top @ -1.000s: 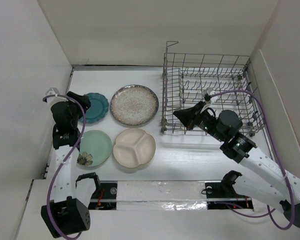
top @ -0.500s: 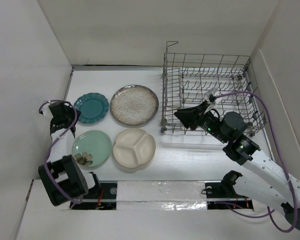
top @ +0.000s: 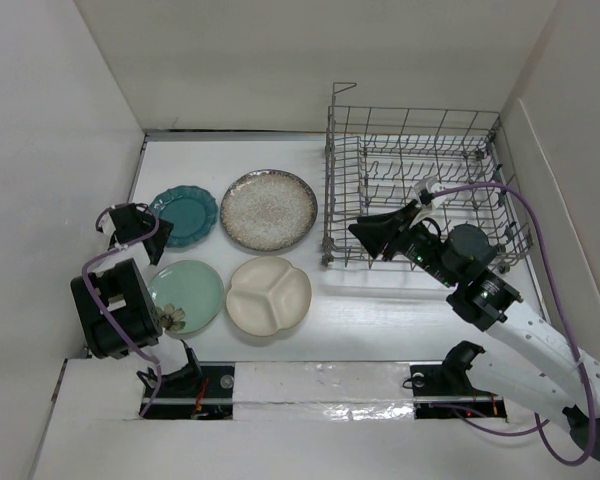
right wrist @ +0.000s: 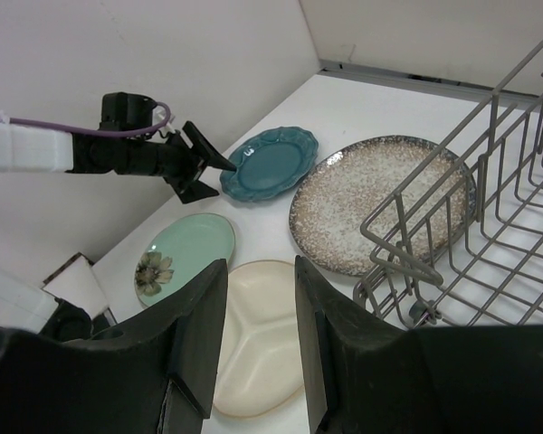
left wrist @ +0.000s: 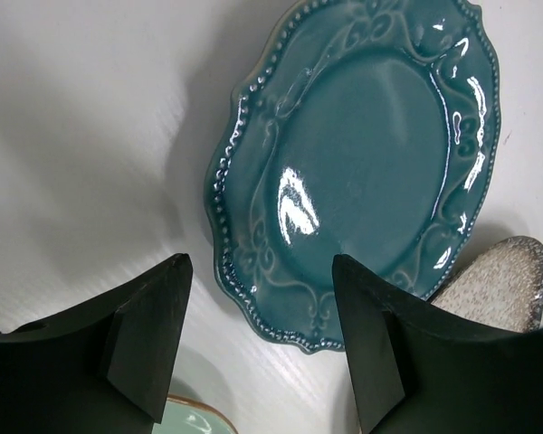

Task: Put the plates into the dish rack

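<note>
Four plates lie flat on the white table left of the grey wire dish rack [top: 415,190]: dark teal scalloped [top: 187,215], speckled beige-brown [top: 268,209], pale mint with a flower [top: 187,293], cream divided [top: 268,295]. My left gripper [top: 148,232] is open and empty, low at the teal plate's near-left edge. In the left wrist view its jaws [left wrist: 261,271] frame the rim of the teal plate [left wrist: 362,163]. My right gripper [top: 365,232] is open and empty, raised beside the rack's front-left corner. The right wrist view [right wrist: 260,271] looks down on the cream plate [right wrist: 258,348].
White walls close in the table on the left, back and right. The rack [right wrist: 489,226] stands against the right side, its wire corner close to the speckled plate [right wrist: 380,199]. The mint plate [right wrist: 185,253] lies close to the table's front-left edge.
My left arm has folded back and down, and its gripper has shifted from over the teal plate's left side to its near-left edge. The right gripper has barely moved.
</note>
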### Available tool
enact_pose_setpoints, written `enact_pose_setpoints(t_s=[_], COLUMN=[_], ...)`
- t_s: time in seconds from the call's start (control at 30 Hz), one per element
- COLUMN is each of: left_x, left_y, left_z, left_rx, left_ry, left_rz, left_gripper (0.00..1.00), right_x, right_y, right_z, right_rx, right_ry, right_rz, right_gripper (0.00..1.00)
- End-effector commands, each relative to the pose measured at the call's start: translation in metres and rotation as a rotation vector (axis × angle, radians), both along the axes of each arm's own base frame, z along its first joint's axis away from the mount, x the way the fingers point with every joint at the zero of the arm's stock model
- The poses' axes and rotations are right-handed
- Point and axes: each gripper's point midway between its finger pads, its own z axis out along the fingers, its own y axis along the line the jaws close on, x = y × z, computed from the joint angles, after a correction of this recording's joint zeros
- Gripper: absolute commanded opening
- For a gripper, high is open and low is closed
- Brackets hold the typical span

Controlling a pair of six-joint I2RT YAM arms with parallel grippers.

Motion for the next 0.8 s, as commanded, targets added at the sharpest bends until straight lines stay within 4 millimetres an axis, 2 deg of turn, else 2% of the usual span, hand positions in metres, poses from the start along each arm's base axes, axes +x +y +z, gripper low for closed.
enact_pose_setpoints(t_s=[0.0, 0.17, 0.3, 0.5, 0.67, 0.7, 0.77], left_x=[0.021, 0.029, 0.026, 0.027, 0.029, 0.025, 0.026], left_y=[0.004, -0.005, -0.012, -0.017, -0.012, -0.01, -0.005], left_z=[0.016, -0.005, -0.017, -0.017, -0.003, -0.006, 0.002], left_rx=[-0.004, -0.083, -0.126, -0.157, -0.143, -0.132, -0.109], left_ry=[-0.086, -0.092, -0.1, -0.146, -0.239, -0.237, -0.279], left_rz=[0.007, 0.002, -0.001, 0.013, 0.059, 0.076, 0.099], left_gripper=[0.6, 0.56, 0.55, 0.54, 0.32, 0.21, 0.14], right_x=[-0.003, -0.006, -0.004, -0.001, 0.001, 0.001, 0.002], right_y=[-0.002, 0.0, 0.001, 0.006, 0.006, 0.006, 0.006], right_z=[0.012, 0.013, 0.011, 0.005, 0.004, 0.004, 0.002], right_rx=[0.016, 0.021, 0.019, 0.008, 0.004, 0.003, 0.0], right_ry=[-0.043, -0.045, -0.041, -0.026, -0.025, -0.024, -0.021], right_rz=[-0.004, 0.009, 0.007, 0.012, 0.007, 0.009, 0.006], right_gripper=[0.42, 0.42, 0.41, 0.41, 0.39, 0.39, 0.38])
